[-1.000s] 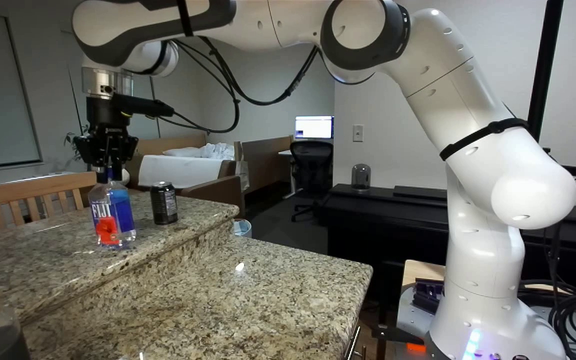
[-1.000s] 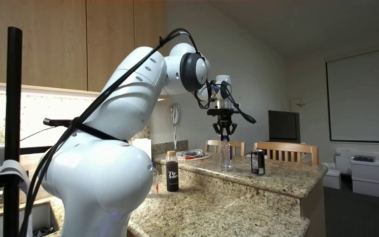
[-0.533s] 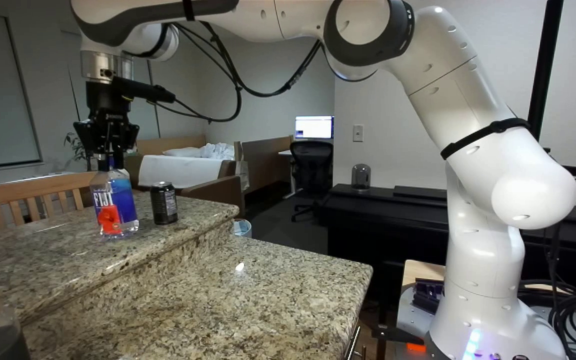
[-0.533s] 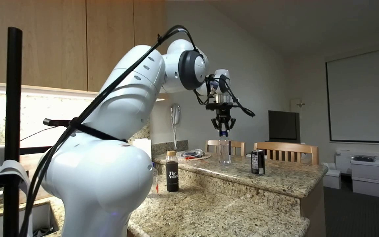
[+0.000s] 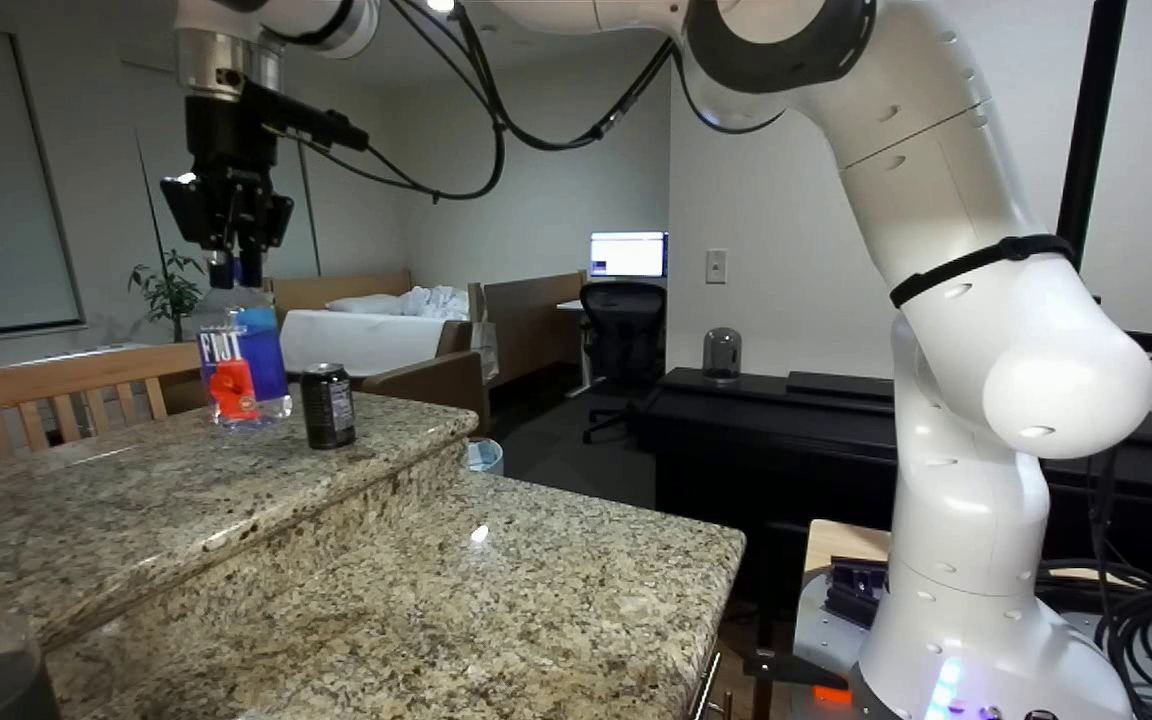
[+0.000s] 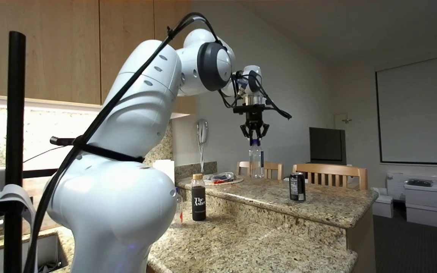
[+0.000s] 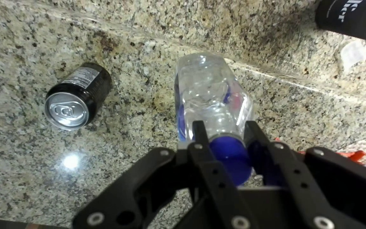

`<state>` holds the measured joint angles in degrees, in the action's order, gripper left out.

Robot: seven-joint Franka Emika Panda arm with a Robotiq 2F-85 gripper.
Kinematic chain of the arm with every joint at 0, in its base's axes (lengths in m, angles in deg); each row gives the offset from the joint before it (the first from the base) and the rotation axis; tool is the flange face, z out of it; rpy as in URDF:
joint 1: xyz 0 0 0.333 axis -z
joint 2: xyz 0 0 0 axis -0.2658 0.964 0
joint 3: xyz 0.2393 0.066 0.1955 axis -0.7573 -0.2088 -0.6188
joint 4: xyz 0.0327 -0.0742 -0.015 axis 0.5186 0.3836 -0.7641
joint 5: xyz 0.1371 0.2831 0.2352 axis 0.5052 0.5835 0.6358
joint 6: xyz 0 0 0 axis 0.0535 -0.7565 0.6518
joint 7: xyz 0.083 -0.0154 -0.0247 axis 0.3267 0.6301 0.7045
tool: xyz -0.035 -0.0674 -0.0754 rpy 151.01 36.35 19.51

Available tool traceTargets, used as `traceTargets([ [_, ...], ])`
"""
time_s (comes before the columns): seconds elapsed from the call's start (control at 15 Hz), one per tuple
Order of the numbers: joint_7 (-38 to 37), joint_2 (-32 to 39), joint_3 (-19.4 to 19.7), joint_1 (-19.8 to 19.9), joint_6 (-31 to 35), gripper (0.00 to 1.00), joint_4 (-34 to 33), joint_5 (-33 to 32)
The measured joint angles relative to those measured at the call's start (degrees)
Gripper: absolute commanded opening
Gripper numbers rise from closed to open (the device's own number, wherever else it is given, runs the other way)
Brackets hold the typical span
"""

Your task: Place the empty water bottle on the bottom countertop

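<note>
Since the earlier frames your gripper [image 5: 237,274] has risen and taken the empty water bottle [image 5: 244,362] with it: the bottle sits higher over the raised ledge [image 5: 166,475] in both exterior views, while the dark can [image 5: 328,406] on that ledge has stayed put. You have the bottle by its blue cap [image 7: 230,157], a finger [image 7: 199,133] pressed to either side, and it hangs roughly upright above the raised ledge.

So the grasp looks done and the lift well begun. What remains, as I judge it, is the whole transfer: bring the bottle out past the raised ledge's front edge, lower it to the bottom countertop [image 5: 496,590] below that ledge, stand it there, release and back off.

You can't read the gap between the bottle's base and the raised ledge; no view shows it cleanly. From outside, your gripper covers most of the cap. In an exterior view the robot arm [image 6: 123,204] screens part of the bottom countertop below the ledge, and much of a second blue-capped bottle [image 6: 179,207] there. The dark drink bottle [image 6: 198,199] below the raised ledge shows whole in that view, but the wrist view's edge cuts it off.
</note>
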<state>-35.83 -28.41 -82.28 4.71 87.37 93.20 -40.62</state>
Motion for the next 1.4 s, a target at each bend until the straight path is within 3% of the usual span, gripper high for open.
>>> traceTargets([
  [0.33, 0.0, -8.1, 0.0, 0.7, 0.3, 0.15, 9.3, 0.7],
  [0.93, 0.0, -25.5, 0.9, 2.6, 5.6, 0.15, 34.3, 4.6],
  [1.4, -0.1, -35.1, 1.3, 3.7, 17.1, 0.15, 52.8, 4.5],
])
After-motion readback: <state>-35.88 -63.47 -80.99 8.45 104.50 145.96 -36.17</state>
